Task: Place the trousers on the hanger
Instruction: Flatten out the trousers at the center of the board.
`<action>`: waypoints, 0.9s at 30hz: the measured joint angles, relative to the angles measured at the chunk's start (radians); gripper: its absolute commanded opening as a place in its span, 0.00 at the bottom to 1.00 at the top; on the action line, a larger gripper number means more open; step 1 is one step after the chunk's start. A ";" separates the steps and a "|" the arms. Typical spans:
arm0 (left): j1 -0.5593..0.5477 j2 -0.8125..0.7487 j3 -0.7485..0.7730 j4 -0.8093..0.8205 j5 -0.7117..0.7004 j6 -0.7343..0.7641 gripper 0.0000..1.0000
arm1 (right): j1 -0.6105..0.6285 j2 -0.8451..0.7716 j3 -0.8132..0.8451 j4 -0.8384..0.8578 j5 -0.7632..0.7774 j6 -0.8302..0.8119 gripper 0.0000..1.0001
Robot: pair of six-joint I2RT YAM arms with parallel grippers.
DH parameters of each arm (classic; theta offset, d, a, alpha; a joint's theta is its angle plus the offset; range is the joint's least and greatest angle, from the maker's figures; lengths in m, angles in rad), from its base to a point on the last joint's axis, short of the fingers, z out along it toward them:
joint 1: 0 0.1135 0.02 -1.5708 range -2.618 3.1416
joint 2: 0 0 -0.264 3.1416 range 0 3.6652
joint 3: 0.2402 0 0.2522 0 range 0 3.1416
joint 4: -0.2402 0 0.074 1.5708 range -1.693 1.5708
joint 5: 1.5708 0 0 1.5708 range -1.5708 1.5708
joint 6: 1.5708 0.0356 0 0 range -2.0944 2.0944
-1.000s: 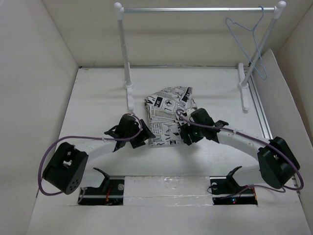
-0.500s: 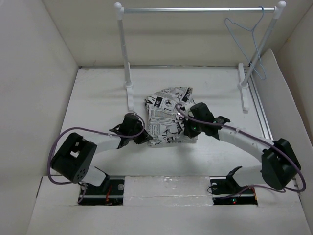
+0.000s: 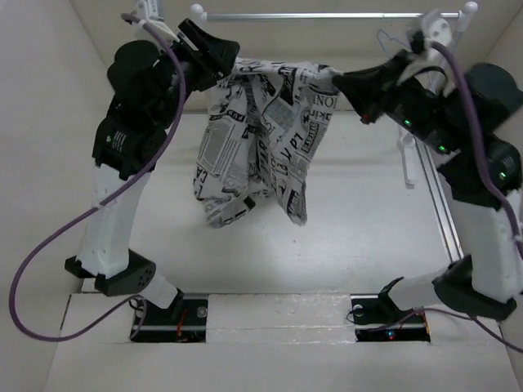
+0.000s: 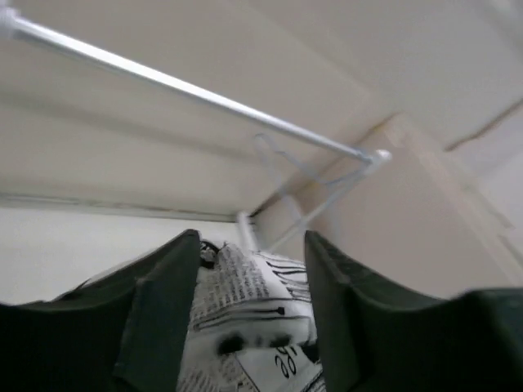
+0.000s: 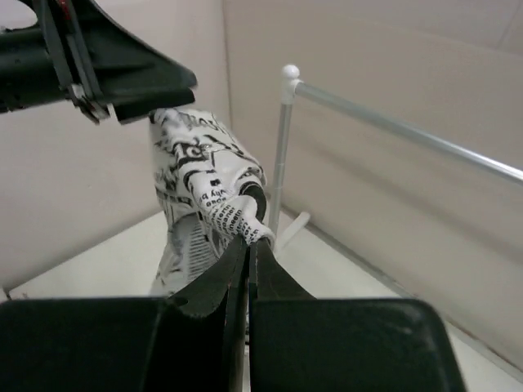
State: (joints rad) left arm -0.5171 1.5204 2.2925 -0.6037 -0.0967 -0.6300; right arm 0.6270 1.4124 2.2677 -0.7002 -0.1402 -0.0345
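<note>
trousers [image 3: 261, 139] — newsprint lettering, "PT" readable; left gripper [image 3: 233, 59] open, right gripper [image 3: 339, 82] pinching

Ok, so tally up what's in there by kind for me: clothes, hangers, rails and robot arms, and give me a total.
Trousers: 1
Hanger: 1
Clothes rail: 1
Robot arms: 2, the left arm and the right arm
Total: 5
</note>
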 measured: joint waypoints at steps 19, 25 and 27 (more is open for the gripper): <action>0.061 -0.266 -1.052 -0.013 -0.193 0.019 0.89 | 0.018 -0.575 -1.316 -0.321 -0.042 0.016 0.00; 0.324 -0.253 -1.354 0.029 -0.100 -0.053 0.92 | 0.003 -0.517 -1.194 -0.319 0.172 0.043 0.00; 0.465 -0.329 -1.437 0.074 -0.045 -0.092 0.96 | -0.030 -0.510 -1.168 -0.317 0.204 0.043 0.00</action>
State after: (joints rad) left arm -0.0525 1.1915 0.8551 -0.5293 -0.1413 -0.7223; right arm 0.5968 0.9028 1.1000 -1.0172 0.0635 0.0082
